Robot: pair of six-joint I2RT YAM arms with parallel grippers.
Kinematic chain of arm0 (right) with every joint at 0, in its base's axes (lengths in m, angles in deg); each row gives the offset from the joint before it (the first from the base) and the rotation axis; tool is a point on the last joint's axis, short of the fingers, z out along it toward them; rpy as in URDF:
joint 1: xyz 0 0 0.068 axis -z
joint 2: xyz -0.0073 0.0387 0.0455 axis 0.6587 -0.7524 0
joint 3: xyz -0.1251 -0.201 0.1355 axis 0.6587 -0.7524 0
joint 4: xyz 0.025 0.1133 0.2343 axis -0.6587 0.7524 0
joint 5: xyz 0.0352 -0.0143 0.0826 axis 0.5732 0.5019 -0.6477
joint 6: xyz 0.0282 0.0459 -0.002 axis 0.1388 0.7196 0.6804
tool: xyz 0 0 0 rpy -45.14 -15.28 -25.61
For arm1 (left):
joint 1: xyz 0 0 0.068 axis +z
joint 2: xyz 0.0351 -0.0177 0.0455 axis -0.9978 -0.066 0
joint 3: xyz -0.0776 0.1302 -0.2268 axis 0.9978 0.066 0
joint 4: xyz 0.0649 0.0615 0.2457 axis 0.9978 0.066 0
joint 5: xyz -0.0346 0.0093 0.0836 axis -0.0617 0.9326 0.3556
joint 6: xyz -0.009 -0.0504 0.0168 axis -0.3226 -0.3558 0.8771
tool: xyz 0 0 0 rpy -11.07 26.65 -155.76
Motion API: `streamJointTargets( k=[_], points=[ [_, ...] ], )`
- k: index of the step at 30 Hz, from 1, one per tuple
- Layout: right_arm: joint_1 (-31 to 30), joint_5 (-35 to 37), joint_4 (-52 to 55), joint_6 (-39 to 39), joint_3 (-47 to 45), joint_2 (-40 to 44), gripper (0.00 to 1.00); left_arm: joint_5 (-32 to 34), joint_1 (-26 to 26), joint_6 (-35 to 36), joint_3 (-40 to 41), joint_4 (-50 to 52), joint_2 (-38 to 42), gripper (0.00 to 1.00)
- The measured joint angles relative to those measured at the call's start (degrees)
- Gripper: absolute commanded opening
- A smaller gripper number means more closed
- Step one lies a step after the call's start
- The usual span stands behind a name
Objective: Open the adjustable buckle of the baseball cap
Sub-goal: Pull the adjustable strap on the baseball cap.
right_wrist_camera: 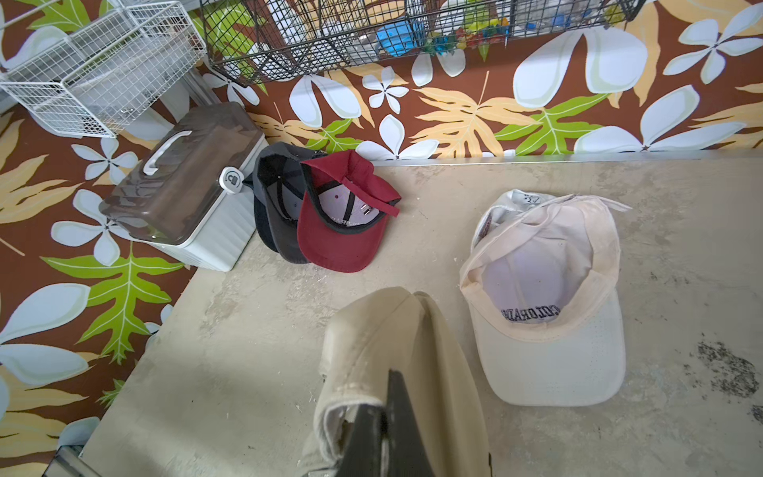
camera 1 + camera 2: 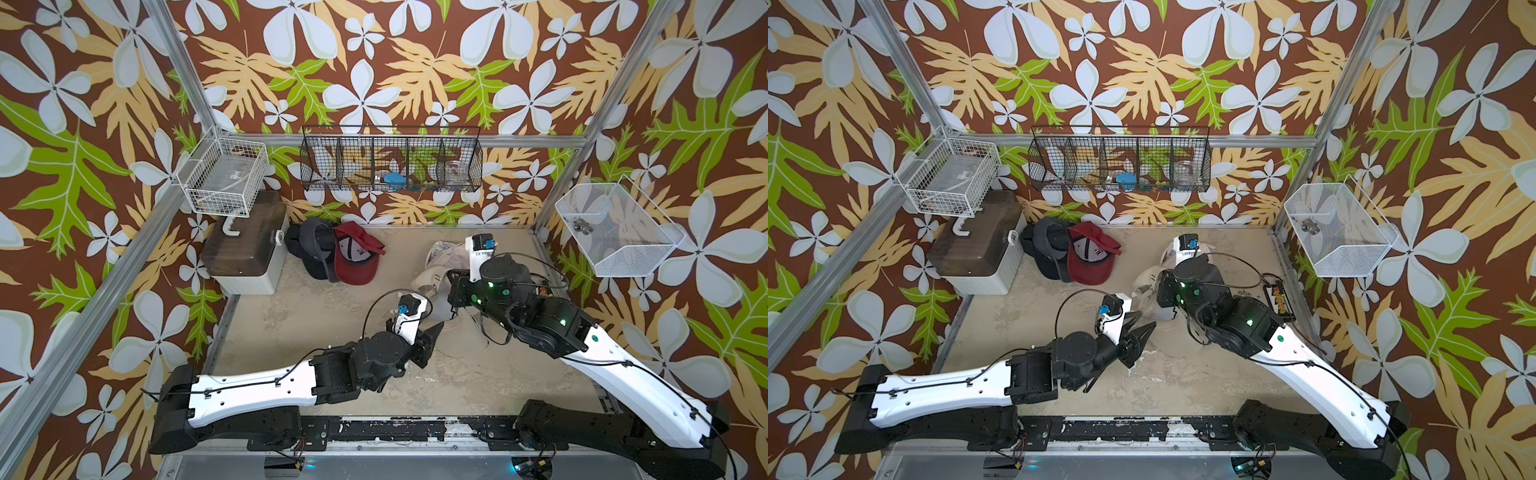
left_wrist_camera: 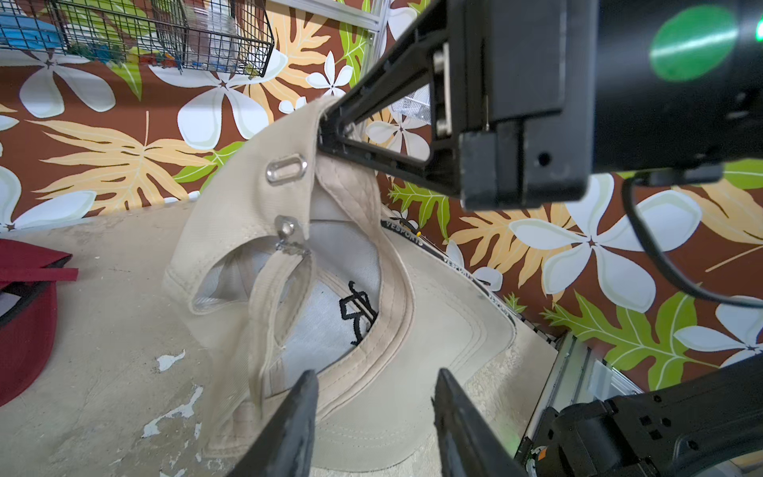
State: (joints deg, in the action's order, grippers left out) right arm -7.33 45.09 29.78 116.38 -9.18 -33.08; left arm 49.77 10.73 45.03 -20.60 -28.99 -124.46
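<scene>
Table: four caps on or above it. The target is the beige cap, right of centre and mostly hidden under the right arm in both top views. The red cap, dark cap and white cap are spares, the first two well apart from it, the white one close behind it.

Right gripper: clamped shut on the beige cap's rear edge, holding the back up. The brim is up in the air, clear of the table.

Left gripper: jaws about half open, empty, pointing into the cap's rear opening.

Key geometry:
- The metal buckle sits on the rear band just beside the right fingertips, straight ahead of the left gripper.
- The strap hangs from the buckle towards the left fingers, so its long axis runs roughly along the left gripper's approach line.

The left arm is the free one, so my call is it goes in for the strap or buckle while the right holds the cap.
</scene>
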Motion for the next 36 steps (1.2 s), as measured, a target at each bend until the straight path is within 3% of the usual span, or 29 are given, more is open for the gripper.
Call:
streamJointTargets(
  k=[29,36],
  points=[
    [-6.6,0.7,-0.4,1.3,0.1,1.3,0.0,3.4,3.7,-0.2,-1.6,-1.5,-3.8,0.48],
    [-7.5,1.2,-0.8,1.5,0.1,1.3,0.0,4.6,4.5,-0.2,-0.4,-1.6,-2.0,0.41]
  ],
)
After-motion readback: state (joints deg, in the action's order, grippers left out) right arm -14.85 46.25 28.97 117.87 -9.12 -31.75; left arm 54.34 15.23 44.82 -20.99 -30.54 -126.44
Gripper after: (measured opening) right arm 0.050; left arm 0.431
